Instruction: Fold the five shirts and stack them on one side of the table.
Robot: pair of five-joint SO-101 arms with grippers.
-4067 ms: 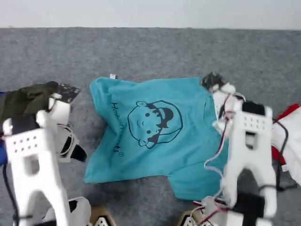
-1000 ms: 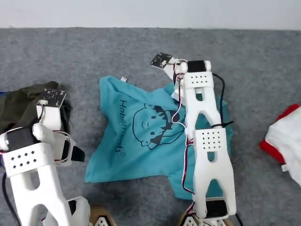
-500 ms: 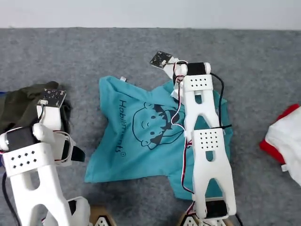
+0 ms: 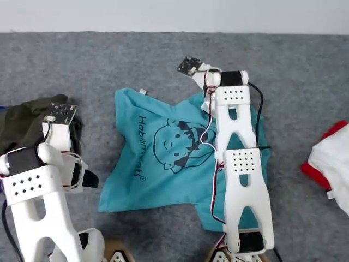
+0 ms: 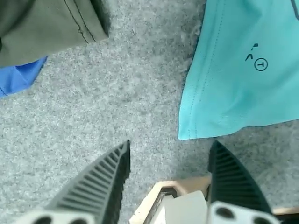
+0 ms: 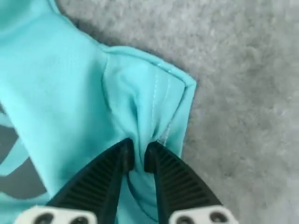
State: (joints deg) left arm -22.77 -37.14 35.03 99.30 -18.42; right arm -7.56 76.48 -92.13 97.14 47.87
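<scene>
While the grey table (image 4: 305,71) is carrying three lots of clothing, the fold in hand appears to be on the teal shirt (image 4: 163,164), which is lying rumpled and print-up at the centre. A dark green shirt (image 4: 24,117) is sitting bunched at nine o'clock on the table, with a scrap of blue cloth (image 5: 18,77) showing just beside it. A white and red shirt (image 4: 330,158) is waiting at three o'clock.

The right arm is stretching across the teal shirt toward its one o'clock edge. There the right gripper (image 6: 138,151) is pinching a gathered fold of the teal fabric between nearly closed jaws, close to a corner of the cloth. The left gripper (image 5: 170,147) is hanging with its jaws spread wide and nothing between them, above bare table at about eight o'clock of the shirt, just beside its hem corner.

I judge this to be an early fold. The next move is calling for the pinched edge to be carried toward twelve o'clock and laid flat, without dragging the whole shirt along.
</scene>
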